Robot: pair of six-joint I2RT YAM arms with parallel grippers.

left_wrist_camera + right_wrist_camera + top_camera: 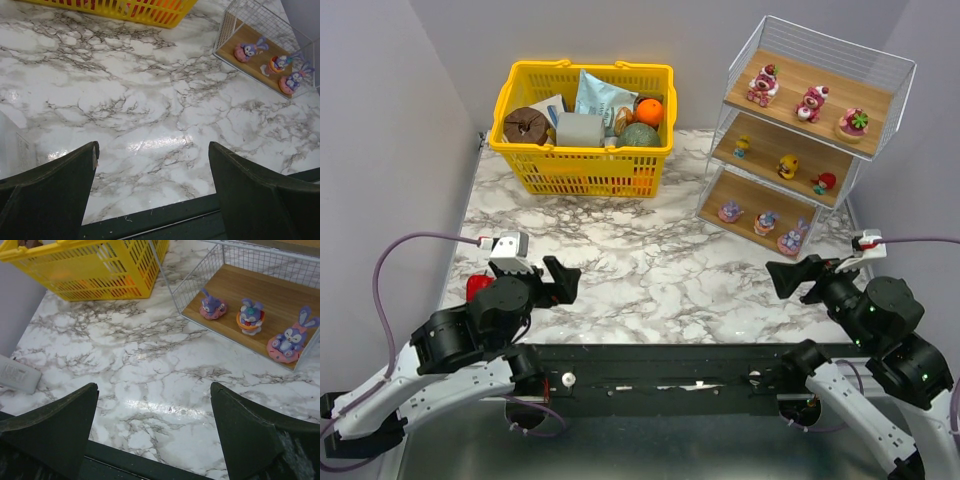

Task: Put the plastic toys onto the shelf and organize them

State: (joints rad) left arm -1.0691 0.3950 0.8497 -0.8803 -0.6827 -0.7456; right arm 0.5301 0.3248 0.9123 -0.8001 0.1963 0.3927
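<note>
1. All nine toys sit on the shelf (798, 72), which stands at the far right of the table (650, 270), three to a board.
2. On the top board are three pink toys (762, 84) (811, 103) (853, 123), set apart in a row.
3. On the middle board are two yellow toys (743, 148) (787, 166) and, at the right end, a red toy (824, 183).
4. On the bottom board are three purple toys (212, 305) (250, 317) (290, 340) with long ears, the outer two upright on pink bases and the middle one in an orange cup, none touching the next.
5. The right claw (788, 280) hangs over the near right of the table, well apart from the shelf, its fingers spread wide and holding nothing.
6. The left claw (563, 283) hangs over the near left, also spread wide and holding nothing.
7. A yellow basket (580, 175) full of packets and other goods stands at the far left, beside the shelf but not touching it.
8. A red thing (477, 287) lies just behind the left arm, partly hidden.
</note>
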